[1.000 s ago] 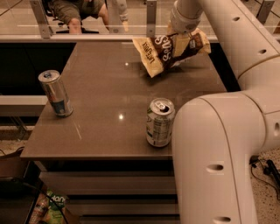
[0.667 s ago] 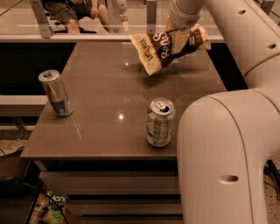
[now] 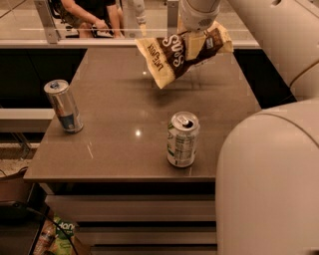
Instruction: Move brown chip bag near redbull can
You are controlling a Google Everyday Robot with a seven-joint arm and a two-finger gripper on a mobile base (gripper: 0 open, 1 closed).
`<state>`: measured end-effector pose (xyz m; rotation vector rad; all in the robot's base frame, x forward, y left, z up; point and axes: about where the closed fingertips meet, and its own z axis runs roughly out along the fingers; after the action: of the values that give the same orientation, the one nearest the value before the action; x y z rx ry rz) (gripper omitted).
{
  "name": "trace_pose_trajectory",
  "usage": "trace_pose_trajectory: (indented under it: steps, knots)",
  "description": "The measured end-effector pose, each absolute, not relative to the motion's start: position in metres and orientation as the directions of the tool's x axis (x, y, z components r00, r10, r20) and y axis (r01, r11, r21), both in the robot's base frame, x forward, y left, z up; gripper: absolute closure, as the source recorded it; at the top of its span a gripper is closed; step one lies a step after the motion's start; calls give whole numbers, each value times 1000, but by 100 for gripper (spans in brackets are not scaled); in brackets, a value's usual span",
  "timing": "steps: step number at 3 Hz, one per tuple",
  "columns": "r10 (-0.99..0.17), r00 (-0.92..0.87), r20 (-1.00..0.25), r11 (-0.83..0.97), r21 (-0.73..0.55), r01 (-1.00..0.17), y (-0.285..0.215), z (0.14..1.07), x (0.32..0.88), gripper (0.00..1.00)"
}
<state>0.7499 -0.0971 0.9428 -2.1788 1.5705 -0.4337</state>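
The brown chip bag (image 3: 182, 52) hangs in the air above the far middle of the brown table (image 3: 124, 119), tilted with its left end lower. My gripper (image 3: 195, 41) is shut on the bag near its upper right part and holds it clear of the table top. The redbull can (image 3: 64, 106) stands upright near the table's left edge, well to the left of and nearer than the bag.
A wider pale green-white can (image 3: 182, 139) stands near the table's front edge. My large white arm (image 3: 271, 164) fills the right side of the view. A person (image 3: 89, 15) sits behind a glass rail beyond the table. Snack packs (image 3: 55, 239) lie on the floor at lower left.
The gripper has lifted the chip bag higher off the table and carried it a little to the left. Both cans stand where they were.
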Motion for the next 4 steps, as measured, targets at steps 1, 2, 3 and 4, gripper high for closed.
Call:
trace_pose_trajectory:
  steps: [1, 2, 3, 4]
  knots:
    - [-949, 313, 36, -286, -514, -809, -75, 947, 737, 100]
    - [-948, 314, 55, -295, -525, -799, -50, 947, 728, 100]
    - [-945, 320, 69, -307, -530, -791, -30, 946, 723, 100]
    - [-943, 323, 74, -312, -531, -788, -13, 941, 713, 100]
